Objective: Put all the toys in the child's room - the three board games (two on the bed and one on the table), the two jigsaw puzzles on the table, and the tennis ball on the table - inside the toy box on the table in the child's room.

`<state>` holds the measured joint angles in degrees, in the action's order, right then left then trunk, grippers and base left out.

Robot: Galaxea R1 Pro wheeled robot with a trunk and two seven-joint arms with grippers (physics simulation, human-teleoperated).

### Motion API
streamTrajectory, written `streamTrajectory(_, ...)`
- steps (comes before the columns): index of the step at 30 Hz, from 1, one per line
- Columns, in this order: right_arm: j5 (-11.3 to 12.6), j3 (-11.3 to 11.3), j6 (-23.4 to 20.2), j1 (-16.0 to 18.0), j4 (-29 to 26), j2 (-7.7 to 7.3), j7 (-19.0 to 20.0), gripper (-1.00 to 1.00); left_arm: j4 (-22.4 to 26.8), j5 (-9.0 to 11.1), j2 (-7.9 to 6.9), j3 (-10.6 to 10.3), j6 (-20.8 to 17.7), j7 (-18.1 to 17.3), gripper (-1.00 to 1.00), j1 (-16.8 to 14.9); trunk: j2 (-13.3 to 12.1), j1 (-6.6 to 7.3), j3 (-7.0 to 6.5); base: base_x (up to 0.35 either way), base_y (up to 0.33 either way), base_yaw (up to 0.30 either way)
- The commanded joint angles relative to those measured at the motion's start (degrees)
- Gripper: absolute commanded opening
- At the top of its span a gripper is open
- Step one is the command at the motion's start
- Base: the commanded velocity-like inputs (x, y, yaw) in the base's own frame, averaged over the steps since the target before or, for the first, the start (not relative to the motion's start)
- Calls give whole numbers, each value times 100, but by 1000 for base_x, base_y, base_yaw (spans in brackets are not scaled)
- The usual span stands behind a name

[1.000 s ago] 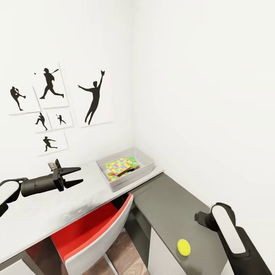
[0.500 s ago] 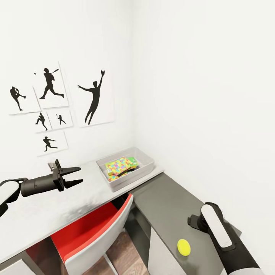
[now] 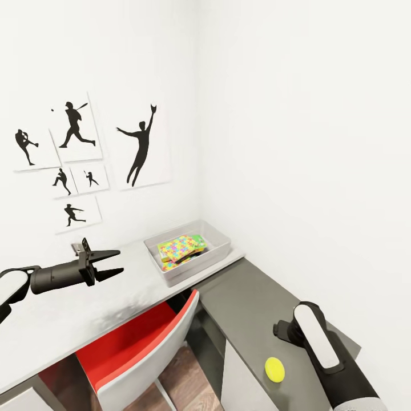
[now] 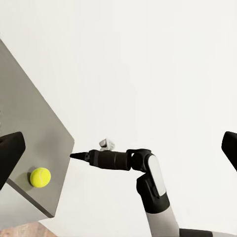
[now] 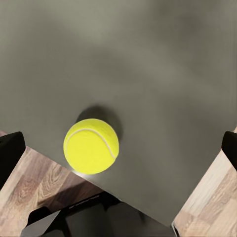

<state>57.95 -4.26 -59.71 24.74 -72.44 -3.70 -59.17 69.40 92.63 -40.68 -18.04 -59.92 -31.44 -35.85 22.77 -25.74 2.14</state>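
One tennis ball (image 5: 91, 145) — round, axisless — on cabinet (image 5: 148, 74).

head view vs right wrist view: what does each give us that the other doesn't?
Head view alone: the toy box on the pale table, jigsaw puzzles inside it, the open left pincer above the table, silhouette pictures, a red chair. Right wrist view alone: the ball's seam and shadow close up, and the right pincer's dark fingertips wide apart at the frame edges. Both: the tennis ball near the dark cabinet's edge, wood floor below.
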Motion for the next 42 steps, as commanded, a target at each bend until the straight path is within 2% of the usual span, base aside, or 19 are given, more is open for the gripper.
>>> streamTrajectory(1,49,-13,-29,20,24,-4,-59,100,-5,-22,-7,-16,-2,-47,100,-10,14,-4,14,0,0,0)
streamTrajectory(8,50,-19,-29,232,519,12,-53,100,-5,-22,-11,-16,-2,-47,100,-10,14,-4,14,0,0,0)
streamTrajectory(14,56,-22,-29,368,800,117,-37,100,-5,-21,-10,-16,-2,-47,100,-10,14,-4,14,0,0,0)
streamTrajectory(19,13,-27,-29,402,880,198,331,100,-5,-19,-7,-16,-2,-47,100,-9,14,-4,14,0,0,0)
streamTrajectory(26,-15,-31,-13,437,1087,210,642,100,-5,-22,-10,-16,-2,-47,100,-9,14,-4,14,0,0,0)
streamTrajectory(42,-27,-32,149,452,1150,137,696,100,-5,-20,-18,-16,-2,-49,100,-10,14,-4,68,0,0,0)
